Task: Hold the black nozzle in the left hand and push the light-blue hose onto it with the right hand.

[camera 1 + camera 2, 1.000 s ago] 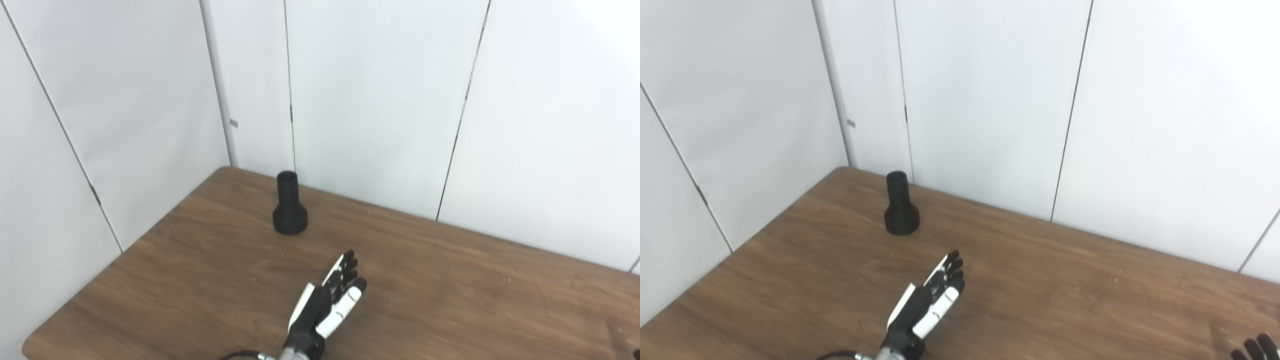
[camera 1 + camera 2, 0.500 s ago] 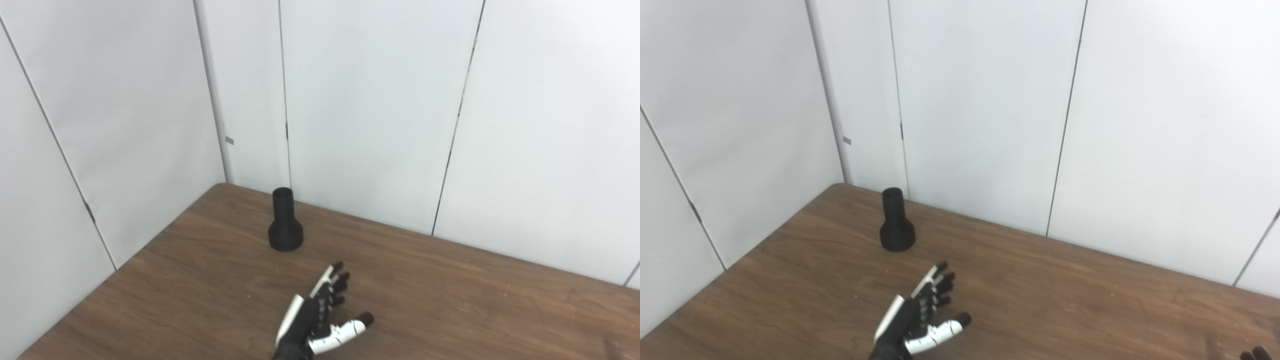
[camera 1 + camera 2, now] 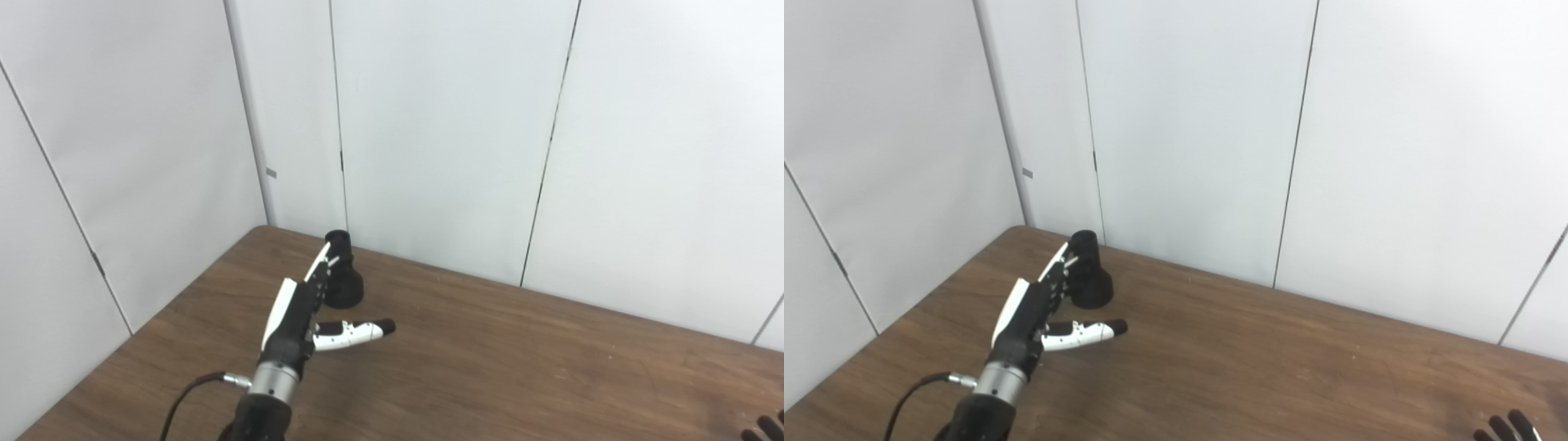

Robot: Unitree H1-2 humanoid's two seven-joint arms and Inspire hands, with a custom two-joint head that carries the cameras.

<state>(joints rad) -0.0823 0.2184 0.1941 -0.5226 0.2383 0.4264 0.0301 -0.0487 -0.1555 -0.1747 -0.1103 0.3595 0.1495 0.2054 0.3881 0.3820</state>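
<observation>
Item one: the nozzle (image 3: 343, 278), black, upright on its wide base near the far left corner of our table (image 3: 520, 361), narrow neck pointing up. It sits close to the white wall panels (image 3: 441, 122) behind the table.

Item two: our left hand (image 3: 306, 306), raised above the table at about 7 o'clock from the nozzle. It is spread wide and holds nothing. The fingers (image 3: 1059, 269) reach up along the nozzle's left side and overlap it in both views; we cannot tell whether they touch it. The thumb (image 3: 358, 331) points out toward 3 o'clock, just in front of the nozzle's base and clear of it. A black cable (image 3: 184, 398) trails from the wrist toward the bottom edge.

Item three: our right hand (image 3: 1507, 427), only dark fingertips showing at the table's lower right corner, well apart from the nozzle. We cannot tell how its fingers are set.
</observation>
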